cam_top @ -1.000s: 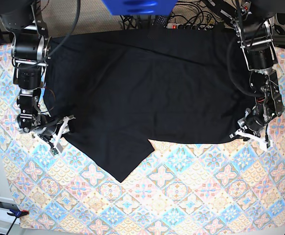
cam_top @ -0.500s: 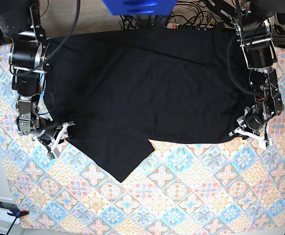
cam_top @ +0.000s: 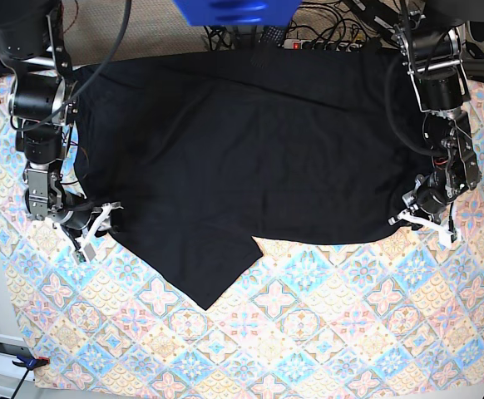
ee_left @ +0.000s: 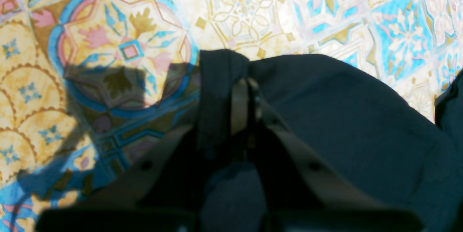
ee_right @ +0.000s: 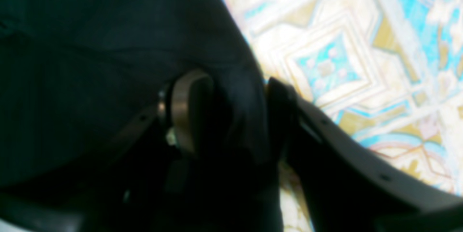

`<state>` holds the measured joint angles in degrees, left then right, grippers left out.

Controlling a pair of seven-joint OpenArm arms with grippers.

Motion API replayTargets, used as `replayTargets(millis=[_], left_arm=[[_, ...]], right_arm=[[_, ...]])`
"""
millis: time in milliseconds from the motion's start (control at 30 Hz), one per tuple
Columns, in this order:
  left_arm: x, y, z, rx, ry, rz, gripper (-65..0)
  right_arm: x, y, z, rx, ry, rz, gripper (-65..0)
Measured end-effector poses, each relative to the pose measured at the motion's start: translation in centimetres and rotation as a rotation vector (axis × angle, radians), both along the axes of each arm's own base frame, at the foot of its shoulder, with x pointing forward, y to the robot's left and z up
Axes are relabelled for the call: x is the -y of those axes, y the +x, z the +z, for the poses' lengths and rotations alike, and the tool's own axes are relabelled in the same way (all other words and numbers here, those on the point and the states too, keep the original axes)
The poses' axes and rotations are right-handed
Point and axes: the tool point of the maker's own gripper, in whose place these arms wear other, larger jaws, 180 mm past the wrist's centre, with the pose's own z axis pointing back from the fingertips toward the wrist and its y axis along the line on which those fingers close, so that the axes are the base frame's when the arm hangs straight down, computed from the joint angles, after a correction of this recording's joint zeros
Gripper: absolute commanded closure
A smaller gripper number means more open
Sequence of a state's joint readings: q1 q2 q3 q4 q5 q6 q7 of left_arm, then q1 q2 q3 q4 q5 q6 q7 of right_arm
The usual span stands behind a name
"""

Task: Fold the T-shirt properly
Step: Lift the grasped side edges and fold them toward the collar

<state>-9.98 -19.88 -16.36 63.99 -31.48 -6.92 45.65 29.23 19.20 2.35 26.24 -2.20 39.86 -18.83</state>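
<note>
T-shirt [cam_top: 250,158] cloth, plain black, lies spread across the upper half of my bench [cam_top: 325,332], which is covered in a patterned tile print of blue, pink and yellow. One pointed flap of the cloth hangs down toward 6 o'clock near the middle of the base view. My left pincer [cam_top: 421,221] sits at the shirt's edge around 3 o'clock in that view, and its wrist view shows it clenched on a fold of the black fabric [ee_left: 231,91]. My right pincer [cam_top: 95,226] is at the opposite edge, around 9 o'clock, closing on the dark cloth [ee_right: 238,116] between its fingers [ee_right: 188,112], with the tiled bench showing just beside it.
</note>
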Motion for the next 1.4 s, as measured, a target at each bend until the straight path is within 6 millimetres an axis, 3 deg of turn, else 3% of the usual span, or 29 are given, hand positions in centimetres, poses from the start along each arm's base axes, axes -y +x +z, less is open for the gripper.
replayTargets(millis=[133,233,567,733,833,1067,1267,1400], left_arm=[[0.0,0.0,0.0,0.001,0.001,0.000,0.0],[-0.1,0.0,0.0,-0.001,0.002,0.000,0.0],[0.0,0.0,0.0,-0.001,0.001,0.000,0.0],[-0.6,-0.7,1.2,0.023,0.046,-0.028,0.0],[-1.1,-1.1,2.3,0.048,0.088,-0.043,0.0],[-0.6,-3.2,2.6,0.048,0.117,-0.088,0.0],[-0.3,-5.4,2.8,0.035,0.160,-0.116,0.0],[0.2,-6.6,3.0,0.035,0.172,-0.138,0.0]], right_arm=[[0.0,-0.1,-0.1,-0.003,-0.006,0.003,-7.8],[0.0,-0.1,-0.1,-0.002,-0.005,0.003,-0.1],[0.4,-0.2,0.6,0.017,-0.048,0.027,-0.1],[1.5,-2.4,1.0,0.008,-0.154,0.083,0.0],[2.3,-3.2,2.2,0.045,-0.174,0.060,0.0],[5.1,-4.7,5.1,0.082,-0.263,0.014,-0.1],[8.2,-8.0,6.5,0.055,-0.379,-0.036,-0.1],[8.3,-10.5,7.0,0.048,-0.425,-0.016,-0.1]])
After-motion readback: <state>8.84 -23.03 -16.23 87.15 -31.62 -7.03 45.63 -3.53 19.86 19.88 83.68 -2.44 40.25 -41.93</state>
